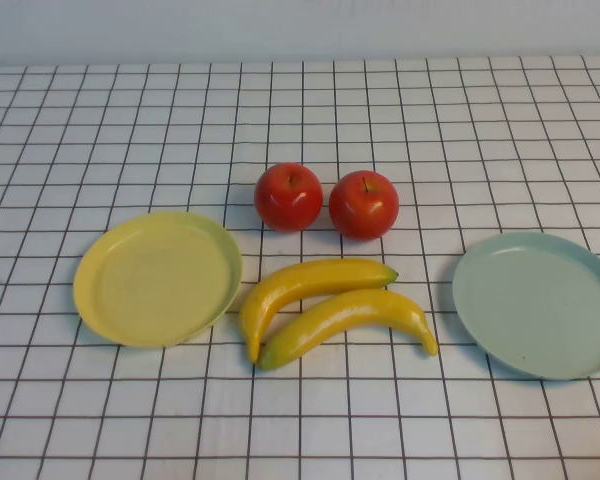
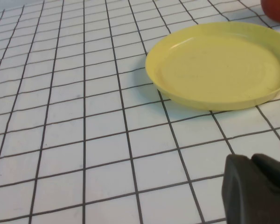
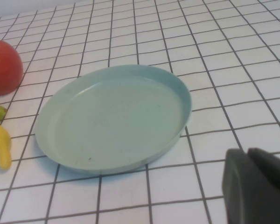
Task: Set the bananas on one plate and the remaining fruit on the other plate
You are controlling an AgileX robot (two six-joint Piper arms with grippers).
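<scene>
Two yellow bananas (image 1: 315,287) (image 1: 352,320) lie side by side in the middle of the checked table. Behind them stand two red apples (image 1: 288,196) (image 1: 363,204). The pale yellow plate (image 1: 156,278) is bare at the left, the pale blue-green plate (image 1: 536,303) bare at the right. My left gripper (image 2: 252,161) hovers shut, holding nothing, over the cloth on the near side of the yellow plate (image 2: 219,65). My right gripper (image 3: 247,156) is shut and holds nothing on the near side of the blue-green plate (image 3: 114,116). The high view shows neither gripper.
A white cloth with a black grid (image 1: 300,420) covers the whole table. A pale wall runs along the far edge (image 1: 300,30).
</scene>
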